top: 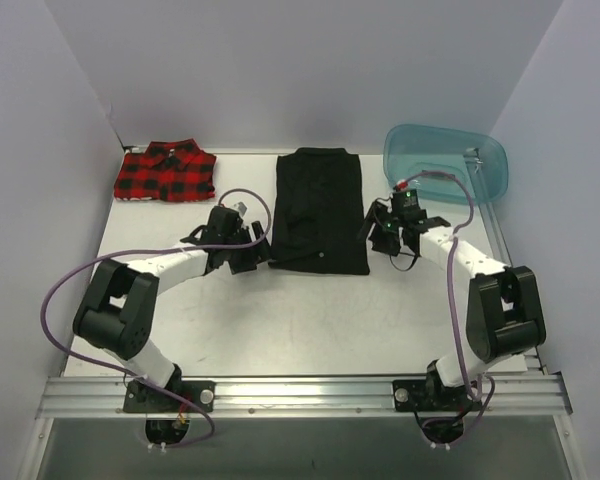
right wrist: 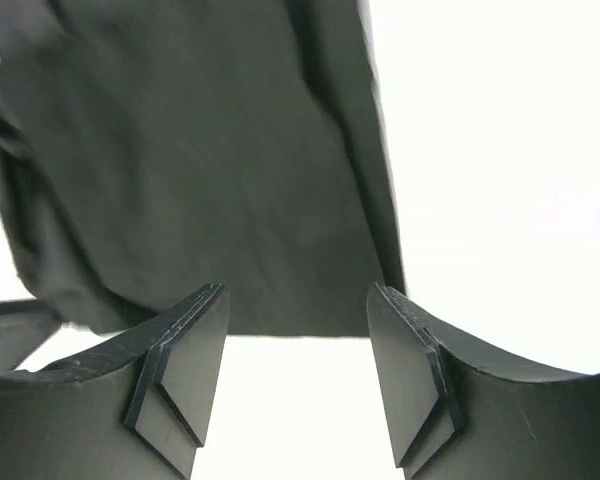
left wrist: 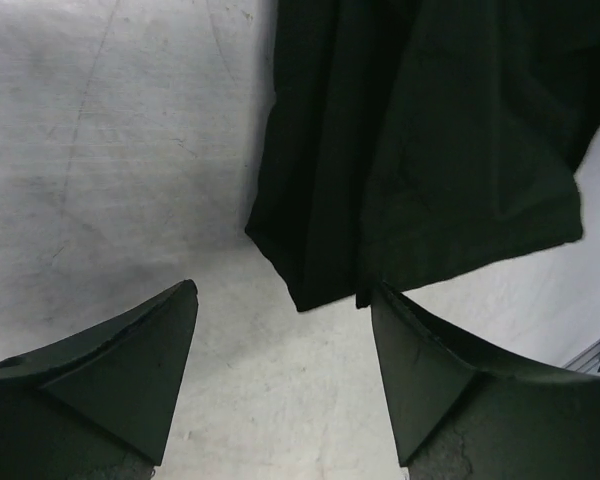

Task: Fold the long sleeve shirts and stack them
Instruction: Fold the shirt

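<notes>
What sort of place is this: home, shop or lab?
Probably a lab test cell: a white table boxed in by plain walls, the left arm and right arm bolted to an aluminium rail, and a black shirt, plaid shirt and teal tub as props.

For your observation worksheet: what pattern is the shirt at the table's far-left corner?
Red-and-black plaid shirt, best seen in the top external view.

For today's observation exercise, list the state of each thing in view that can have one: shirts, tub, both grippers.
Plain black button-up shirt: folded into a long rectangle, flat mid-table.
Red-and-black plaid flannel shirt: folded, far left corner.
Translucent teal plastic tub: far right, nothing visible inside.
Left gripper: open, holding nothing.
Right gripper: open, holding nothing.
</notes>
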Motion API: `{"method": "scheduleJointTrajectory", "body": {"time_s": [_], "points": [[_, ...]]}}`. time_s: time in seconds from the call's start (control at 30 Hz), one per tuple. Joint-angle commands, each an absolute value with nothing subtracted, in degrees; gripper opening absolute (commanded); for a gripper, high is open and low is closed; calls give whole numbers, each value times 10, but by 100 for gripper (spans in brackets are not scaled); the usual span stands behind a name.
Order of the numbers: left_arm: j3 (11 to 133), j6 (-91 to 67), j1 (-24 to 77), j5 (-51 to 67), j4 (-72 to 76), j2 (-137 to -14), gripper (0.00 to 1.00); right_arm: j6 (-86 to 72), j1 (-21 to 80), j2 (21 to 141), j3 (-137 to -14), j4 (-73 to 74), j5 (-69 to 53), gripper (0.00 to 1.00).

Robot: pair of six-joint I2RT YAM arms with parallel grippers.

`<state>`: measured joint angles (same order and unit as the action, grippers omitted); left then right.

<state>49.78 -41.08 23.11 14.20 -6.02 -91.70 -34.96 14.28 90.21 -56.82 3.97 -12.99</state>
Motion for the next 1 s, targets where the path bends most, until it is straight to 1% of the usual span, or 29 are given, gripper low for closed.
{"method": "scheduleJointTrajectory", "body": {"time_s": [0.0, 0.1, 0.23, 0.33, 0.37, 0.43, 0.5, 0.57, 0.6, 0.63, 0.67, 0.7, 0.73, 0.77, 0.8, 0.83, 0.9, 0.93, 0.97], "points": [[522, -435, 245, 153, 18, -953, 79, -404, 139, 877, -508, 4, -172, 58], [519, -444, 248, 156, 46, -981, 77, -421, 138, 878, -476, -43, -193, 58], [521, -444, 249, 146, 47, -1004, 76, -440, 131, 895, -450, -75, -200, 58], [512, -445, 249, 148, 51, -1013, 73, -457, 129, 907, -430, -99, -193, 58], [508, -446, 249, 147, 54, -1015, 68, -459, 129, 911, -427, -101, -192, 57], [501, -445, 249, 149, 60, -1022, 60, -464, 129, 925, -420, -101, -191, 56], [498, -445, 249, 155, 64, -1027, 49, -463, 129, 933, -412, -101, -182, 53], [494, -445, 249, 163, 68, -1034, 34, -454, 129, 940, -405, -100, -179, 46], [491, -444, 249, 164, 68, -1034, 23, -452, 129, 942, -404, -93, -178, 44], [490, -442, 249, 168, 62, -1034, 17, -446, 130, 943, -403, -90, -180, 36], [485, -441, 249, 171, 58, -1030, 12, -435, 132, 945, -400, -84, -183, 32], [482, -439, 249, 172, 52, -1027, 10, -430, 134, 941, -401, -70, -185, 28], [475, -439, 249, 174, 40, -1013, 8, -423, 136, 940, -400, -62, -195, 20], [466, -440, 250, 171, 33, -1002, 5, -408, 139, 936, -398, -55, -203, 17], [447, -439, 251, 166, 25, -990, 4, -399, 147, 930, -398, -32, -213, 13], [436, -437, 254, 160, 2, -960, 4, -390, 154, 925, -397, -18, -222, 7], [400, -434, 267, 141, -53, -923, 4, -372, 175, 898, -383, 26, -222, 2], [384, -435, 272, 136, -68, -882, 4, -367, 184, 887, -376, 39, -221, 0], [366, -441, 278, 129, -79, -860, 4, -366, 192, 874, -368, 49, -215, 0]]}}
